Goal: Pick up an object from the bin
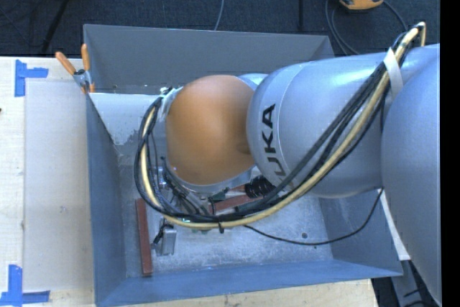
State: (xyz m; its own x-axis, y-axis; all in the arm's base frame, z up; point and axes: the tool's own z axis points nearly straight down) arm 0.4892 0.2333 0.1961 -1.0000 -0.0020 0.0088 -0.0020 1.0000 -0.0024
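A long thin reddish-brown strip (144,239) lies lengthwise on the bin floor, close to the left wall. My gripper (167,241) is low in the bin's front left part, just right of that strip, and most of it is hidden under the arm's orange cover. A grey metal part of it pokes out beside the strip's middle. I see nothing held in it. A short brown piece (231,203) shows under the wrist; I cannot tell whether it is loose.
The arm with its orange cover and cable loops hangs over the middle of the bin and hides much of the floor. Bare grey floor shows along the front and at the right. The bin's walls slope up steeply on the left and at the back.
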